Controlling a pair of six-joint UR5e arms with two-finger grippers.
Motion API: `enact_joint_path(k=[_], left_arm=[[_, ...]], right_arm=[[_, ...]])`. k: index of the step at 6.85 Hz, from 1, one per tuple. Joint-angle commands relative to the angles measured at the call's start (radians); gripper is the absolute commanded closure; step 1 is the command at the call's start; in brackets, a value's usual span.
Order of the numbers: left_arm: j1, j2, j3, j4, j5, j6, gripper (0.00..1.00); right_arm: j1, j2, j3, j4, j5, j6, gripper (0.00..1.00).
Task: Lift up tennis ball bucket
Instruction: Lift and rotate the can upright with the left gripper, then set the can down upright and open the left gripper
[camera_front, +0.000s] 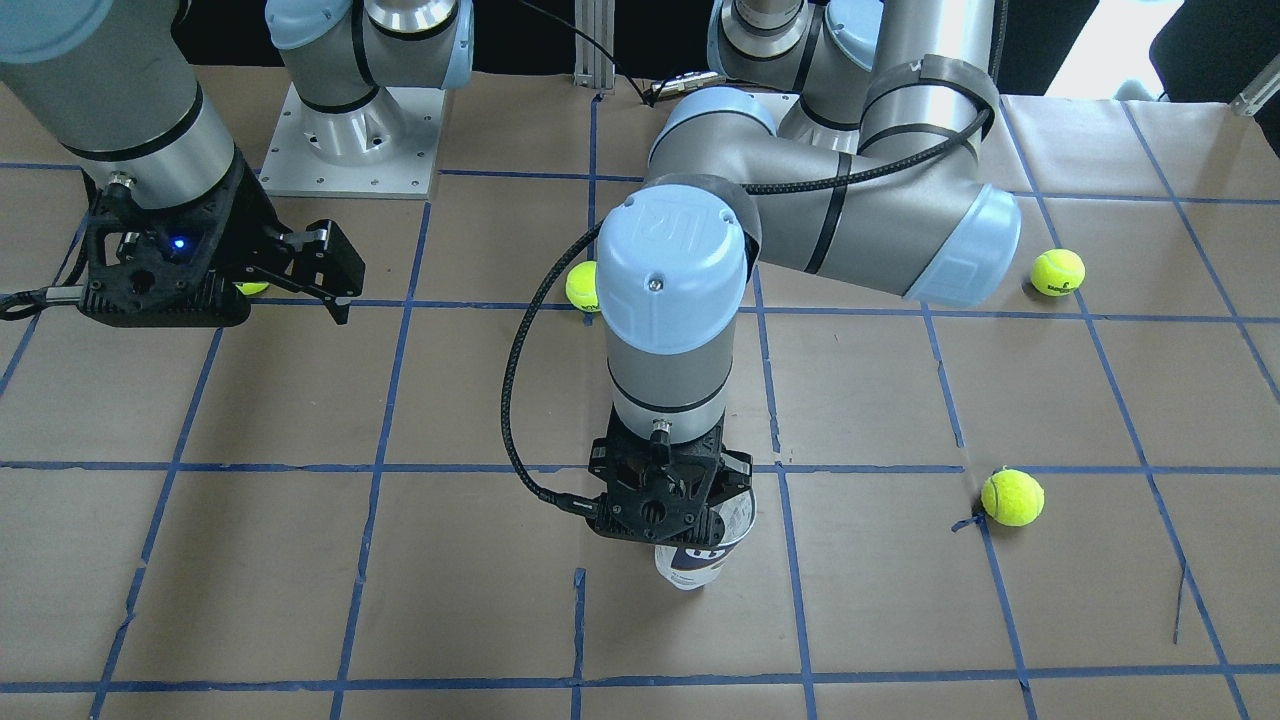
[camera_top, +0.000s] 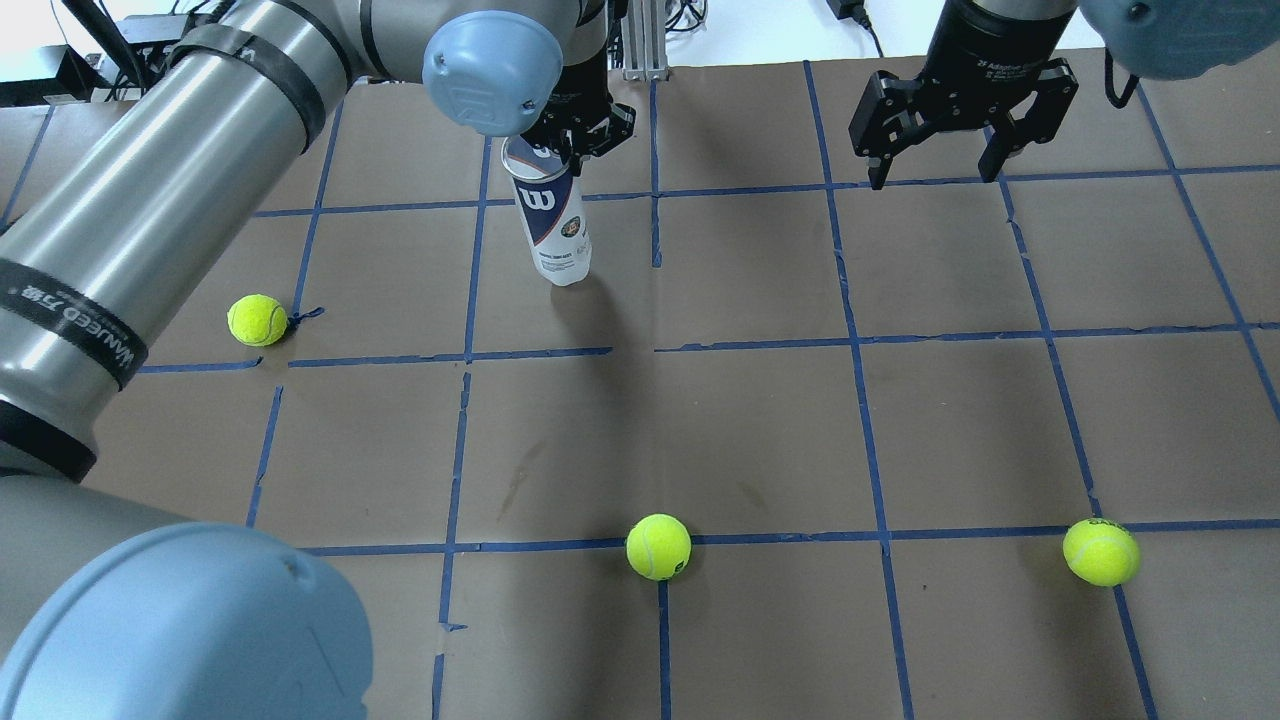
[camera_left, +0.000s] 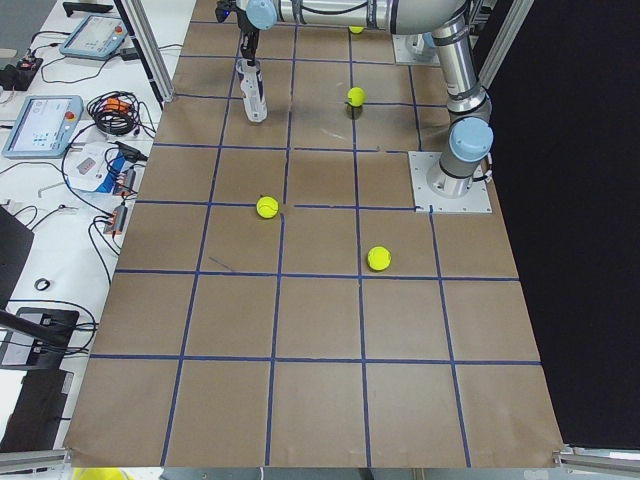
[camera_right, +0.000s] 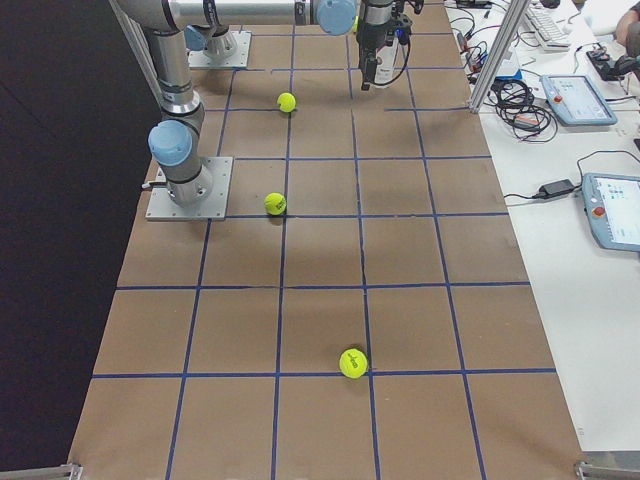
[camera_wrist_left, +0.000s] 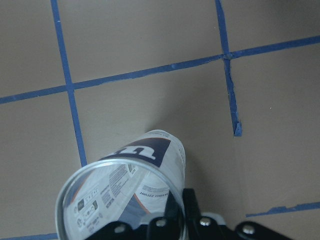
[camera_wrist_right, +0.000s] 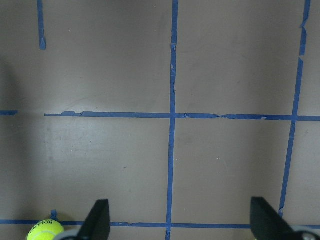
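As left gripper (camera_top: 568, 142) grips it, tennis ball bucket (camera_top: 553, 226) looks clear, cylindrical.

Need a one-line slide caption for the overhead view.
Left claw grips the tennis ball bucket at its rim; right claw hangs open; three tennis balls lie scattered.

Faced the robot (camera_front: 830, 220) from across the tabletop (camera_front: 900, 600), steeply down, close above the tennis ball bucket (camera_front: 697, 568). Looked forward and down from behind the robot's shoulders. Looked along the tabletop from either end, high and distant. Rode the left wrist just over the bucket's rim; rode the right wrist well aside of it, pointing down. Shared the bucket across front, overhead, left-end and left-wrist views.
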Motion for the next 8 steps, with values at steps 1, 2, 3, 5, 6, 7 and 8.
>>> enact_joint_path(k=[1,2,3,5,6,7,8], left_arm=[[-0.001,-0.020,0.008,0.017,-0.033,-0.008,0.37],[-0.001,-0.012,0.008,0.016,-0.035,-0.006,0.00],[-0.001,0.006,0.003,0.017,-0.035,-0.006,0.00],[0.012,0.082,-0.003,0.001,-0.066,-0.003,0.00],[0.041,0.141,-0.008,-0.053,-0.070,0.009,0.00],[0.096,0.197,-0.009,-0.111,-0.137,0.017,0.00],[0.157,0.278,-0.015,-0.227,-0.159,0.085,0.00]], right_arm=[[-0.003,0.001,0.000,0.001,-0.002,-0.007,0.00],[-0.004,0.001,0.002,0.005,-0.005,-0.011,0.00],[-0.007,0.001,0.005,0.002,-0.008,-0.012,0.00],[-0.007,0.001,0.005,-0.001,-0.008,-0.012,0.00],[-0.006,0.001,0.005,0.004,-0.008,-0.009,0.00],[-0.004,0.001,0.005,0.002,-0.008,-0.011,0.00],[-0.006,0.001,0.005,0.002,-0.008,-0.011,0.00]])
